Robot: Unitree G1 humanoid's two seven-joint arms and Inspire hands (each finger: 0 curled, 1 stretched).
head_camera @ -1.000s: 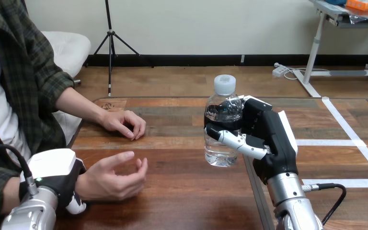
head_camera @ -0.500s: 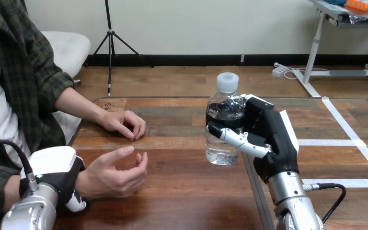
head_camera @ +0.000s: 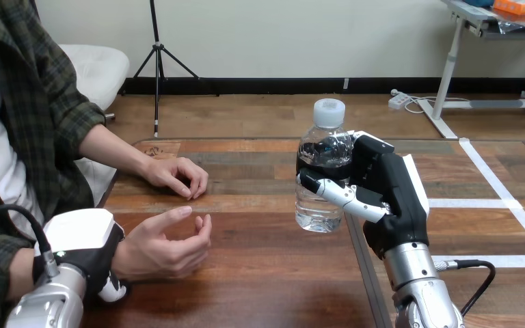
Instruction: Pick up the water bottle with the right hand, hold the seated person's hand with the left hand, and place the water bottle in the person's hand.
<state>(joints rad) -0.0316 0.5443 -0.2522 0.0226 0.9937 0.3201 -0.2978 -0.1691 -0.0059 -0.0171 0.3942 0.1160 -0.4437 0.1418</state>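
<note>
Curling round the water bottle [head_camera: 320,205], right hand [head_camera: 391,195] covers its middle; whether left hand [head_camera: 78,236] grips, unclear.

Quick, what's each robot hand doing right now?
Left hand: closed round the person's wrist.
Right hand: closed round the water bottle, holding it upright.

Bright, even indoor light, soft shadows on the table [head_camera: 266,273], glints on the water bottle [head_camera: 318,212]

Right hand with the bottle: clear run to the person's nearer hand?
Probably yes: the right hand holds the water bottle, nothing stands on the table between them, and the person's nearer hand is cupped open.
</note>
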